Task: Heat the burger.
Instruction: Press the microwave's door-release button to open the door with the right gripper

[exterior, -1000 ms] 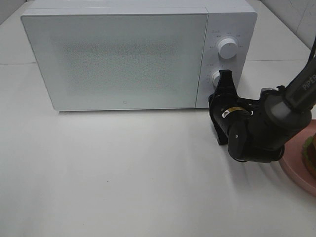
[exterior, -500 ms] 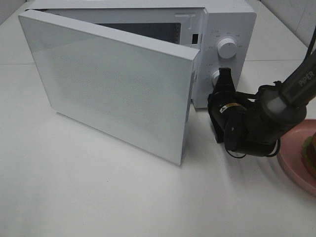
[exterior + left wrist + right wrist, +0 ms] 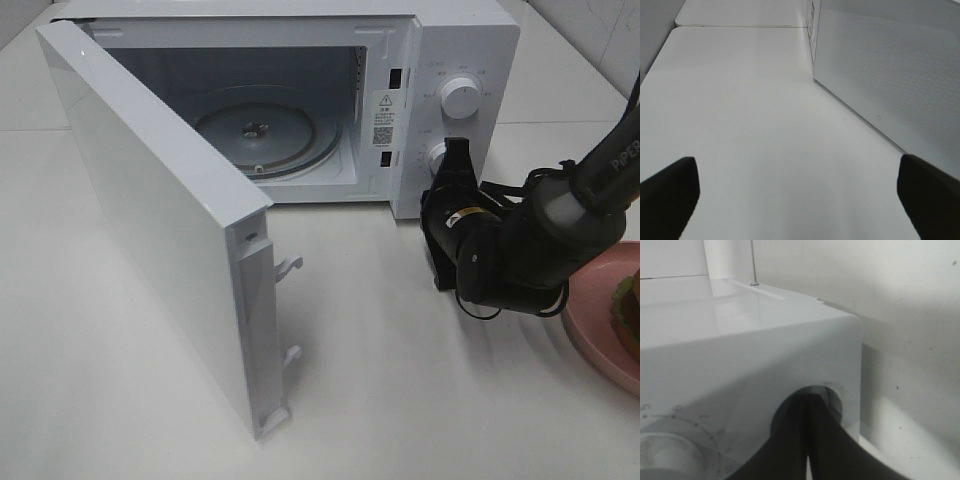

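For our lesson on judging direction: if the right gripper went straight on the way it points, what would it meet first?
The lower knob on the microwave: the shut right gripper points at it and seems almost touching, though depth is unclear.

Reaches in from the right with the right gripper (image 3: 457,150), jaws pressed tight together, black arm (image 3: 560,225) bent sharply at the wrist. Holds the left gripper (image 3: 796,165) spread wide, nothing between its jaws.
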